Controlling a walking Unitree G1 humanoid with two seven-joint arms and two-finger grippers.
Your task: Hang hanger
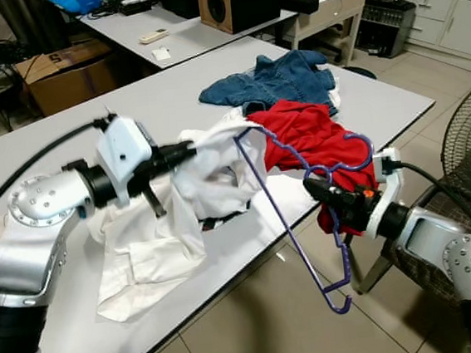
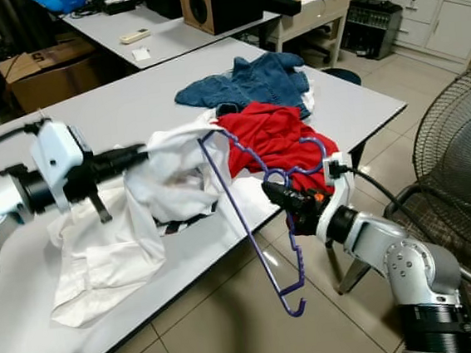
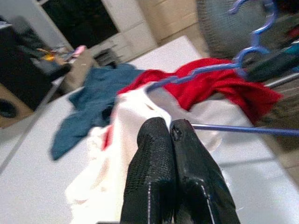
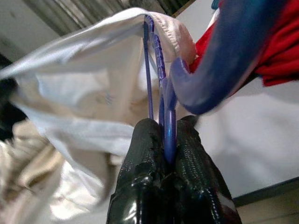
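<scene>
Right gripper (image 1: 336, 193), off the table (image 1: 64, 126) edge, clamps the purple hanger (image 1: 293, 208) near its hook; left gripper (image 1: 185, 153), closed, pinches the white shirt (image 1: 153, 234), stretching its opening over one hanger end

Glossy purple plastic hanger (image 1: 294, 221), soft white cloth garment (image 1: 153, 234) (creased), smooth matt table (image 1: 65, 134).

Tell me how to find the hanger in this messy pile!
Look at the big grey table and go to its near edge, beside the red shirt. The hanger sticks out over the floor there, pinched by the right gripper, one end tucked into the white shirt. It is the only thin purple wire shape.
</scene>
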